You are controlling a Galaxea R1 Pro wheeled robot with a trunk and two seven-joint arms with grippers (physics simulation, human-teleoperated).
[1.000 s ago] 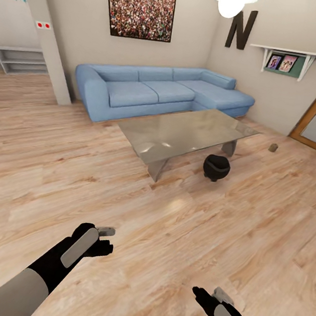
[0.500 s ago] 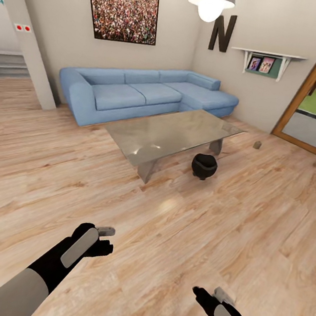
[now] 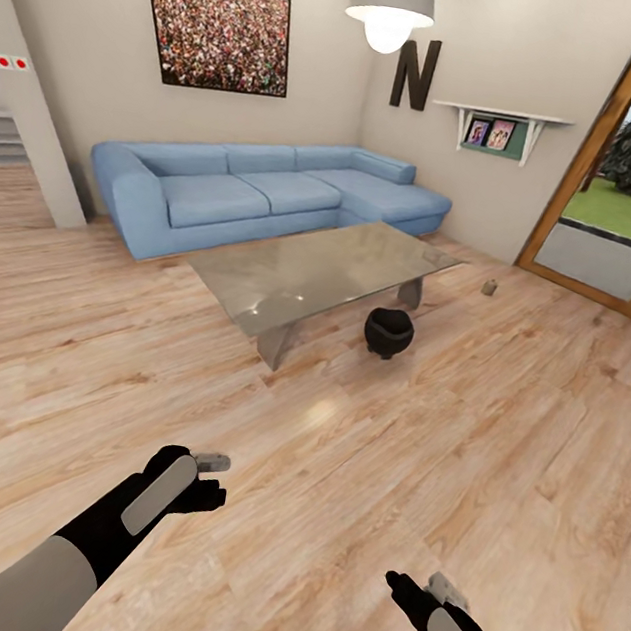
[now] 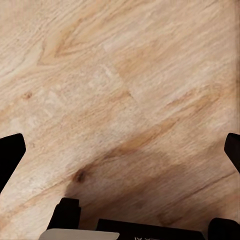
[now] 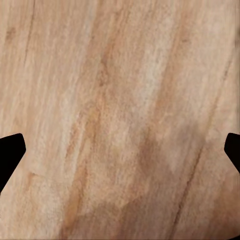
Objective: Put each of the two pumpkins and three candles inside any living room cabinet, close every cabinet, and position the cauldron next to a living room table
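Note:
The black round-bellied cauldron (image 3: 389, 333) stands on the wood floor right beside the near corner of the glass-topped table (image 3: 312, 270), far ahead of both arms. A small stubby greyish candle (image 3: 488, 288) sits on the floor to the right beyond the table. No pumpkins or cabinet are in view. My left gripper (image 3: 205, 486) hangs low at the picture's lower left, open and empty; in the left wrist view its fingertips (image 4: 10, 156) stand wide apart over bare floor. My right gripper (image 3: 403, 587), at the lower right, is also open and empty, its fingertips (image 5: 10, 152) wide apart.
A long blue corner sofa (image 3: 263, 191) lines the far wall behind the table. A pendant lamp (image 3: 391, 8) hangs above. A wood-framed glass door (image 3: 620, 169) opens onto a garden at the right. A white pillar (image 3: 33, 142) stands at the left. Open wood floor lies between me and the table.
The camera has turned to the right, so sofa, table, cauldron and candle sit further left in the picture and more of the door shows. Both arms hold the same pose.

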